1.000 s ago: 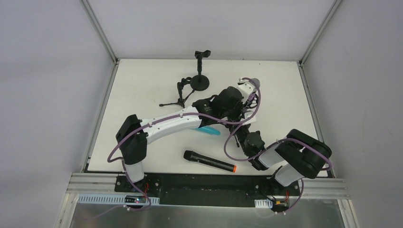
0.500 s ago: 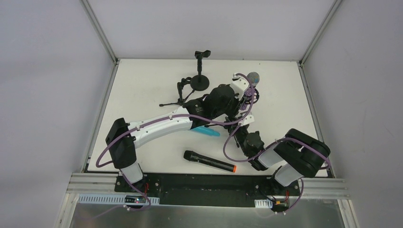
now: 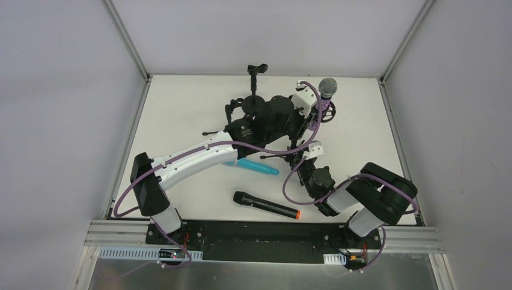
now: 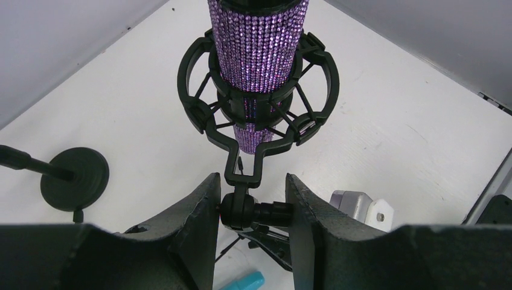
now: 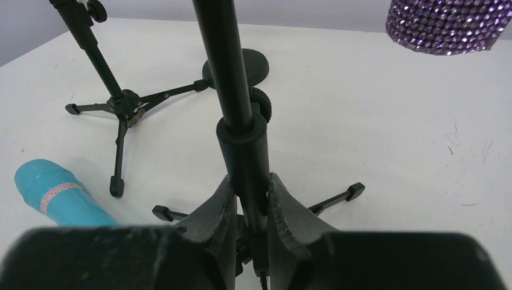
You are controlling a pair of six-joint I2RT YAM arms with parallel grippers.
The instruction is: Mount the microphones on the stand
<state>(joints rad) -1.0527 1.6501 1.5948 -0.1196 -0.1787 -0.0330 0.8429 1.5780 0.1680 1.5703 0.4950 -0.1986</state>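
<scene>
The glittery purple microphone (image 3: 326,90) with its silver mesh head stands upright in a black shock mount (image 4: 208,103) on top of a tripod stand (image 5: 232,90). Its body shows in the left wrist view (image 4: 258,48), and its lower end in the right wrist view (image 5: 447,24). My left gripper (image 4: 252,208) is shut on the mount's swivel joint just below the ring. My right gripper (image 5: 247,199) is shut on the stand's lower pole. The turquoise microphone (image 3: 256,166) and the black microphone with the orange ring (image 3: 265,205) lie on the table.
A round-base stand (image 3: 258,68) with an empty clip stands at the back, and its base shows in the left wrist view (image 4: 72,178). A second small tripod stand (image 5: 124,103) stands left of the held one. The white table's metal frame rails (image 3: 386,103) border it.
My left arm has moved up. The purple microphone has been lifted higher. The right arm has barely moved.
</scene>
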